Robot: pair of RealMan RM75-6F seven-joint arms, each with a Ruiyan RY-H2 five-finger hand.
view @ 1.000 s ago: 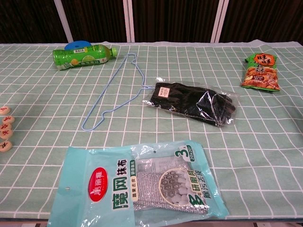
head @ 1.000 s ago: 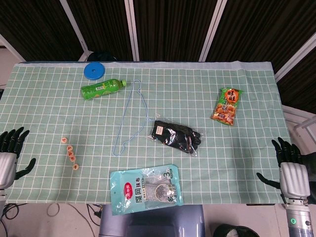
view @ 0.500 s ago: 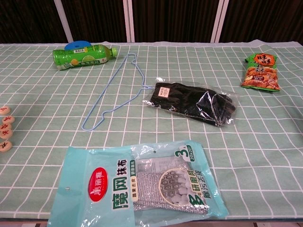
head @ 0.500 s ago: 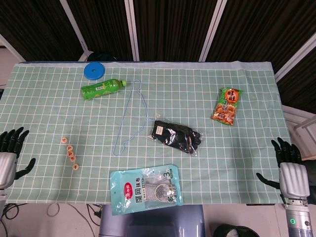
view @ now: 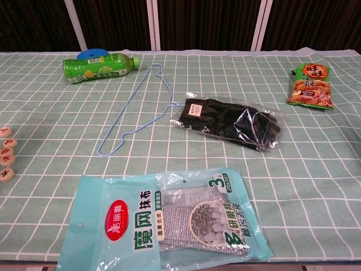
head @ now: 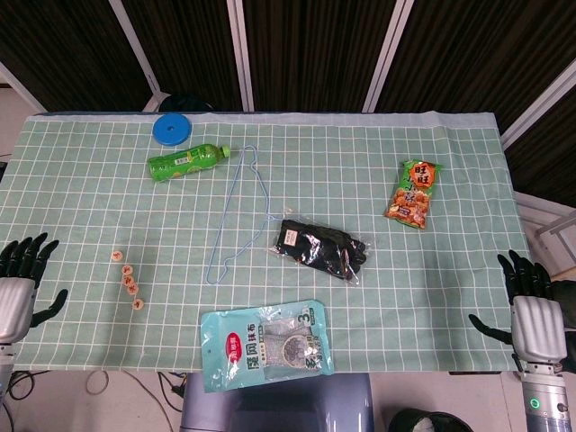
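My left hand hangs at the table's left edge, fingers spread, holding nothing; the wooden discs lie nearest to it. At the right edge my right hand is likewise spread and empty, well clear of the snack bag. Neither hand shows in the chest view. On the green checked cloth lie a green bottle on its side, a blue wire hanger, black gloves in a clear bag and a teal dishcloth pack at the front edge.
A blue round lid sits behind the bottle at the back left. The dishcloth pack overhangs the front edge of the table. Dark panels stand behind the table.
Both hands have stayed about where they were in the head view. Nothing on the table has moved.
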